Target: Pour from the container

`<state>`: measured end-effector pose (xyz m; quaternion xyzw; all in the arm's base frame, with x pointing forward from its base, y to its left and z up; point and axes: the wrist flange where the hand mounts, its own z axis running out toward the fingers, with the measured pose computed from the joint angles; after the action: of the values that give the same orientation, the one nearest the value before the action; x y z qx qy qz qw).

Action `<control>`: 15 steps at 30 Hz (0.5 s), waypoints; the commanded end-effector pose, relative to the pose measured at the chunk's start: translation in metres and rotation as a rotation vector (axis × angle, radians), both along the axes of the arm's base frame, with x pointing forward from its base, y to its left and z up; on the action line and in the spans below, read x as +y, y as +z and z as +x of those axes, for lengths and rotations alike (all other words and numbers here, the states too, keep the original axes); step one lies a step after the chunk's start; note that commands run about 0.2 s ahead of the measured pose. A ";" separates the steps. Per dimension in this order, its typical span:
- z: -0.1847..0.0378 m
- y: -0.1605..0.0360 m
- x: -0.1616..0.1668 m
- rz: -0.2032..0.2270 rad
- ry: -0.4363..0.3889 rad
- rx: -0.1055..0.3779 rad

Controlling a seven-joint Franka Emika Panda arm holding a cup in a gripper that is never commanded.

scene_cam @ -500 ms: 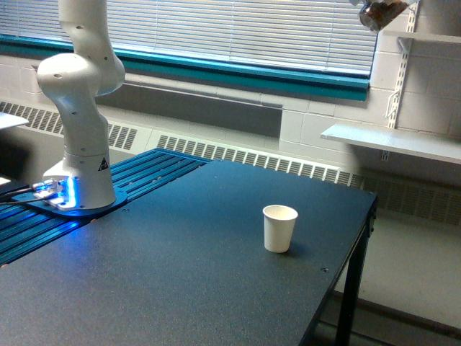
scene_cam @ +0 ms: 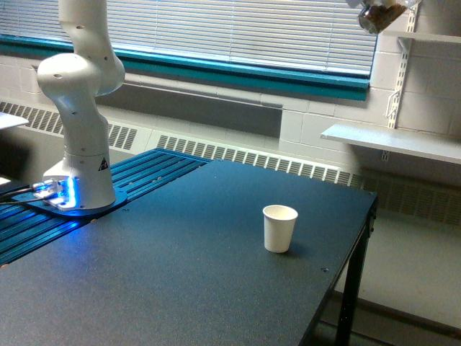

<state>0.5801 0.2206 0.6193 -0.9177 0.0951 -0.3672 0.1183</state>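
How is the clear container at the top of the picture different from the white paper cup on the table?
The clear container is see-through with brown contents showing; the white paper cup is opaque. The container hangs high at the frame's top edge, partly cut off; the paper cup stands on the dark table. The container looks tilted; the paper cup is upright, mouth open upward. Both are small cups.

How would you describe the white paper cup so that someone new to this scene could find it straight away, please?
Start at the dark table that fills the lower part of the exterior view. The white paper cup stands upright on it, towards the view's right edge of the tabletop. It is the only loose thing on the table, small and open-topped.
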 end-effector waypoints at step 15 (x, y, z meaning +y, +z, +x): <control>-0.003 -0.025 -0.069 -0.095 0.001 -0.033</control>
<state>0.5794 0.1785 0.5949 -0.9174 0.0896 -0.3761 0.0943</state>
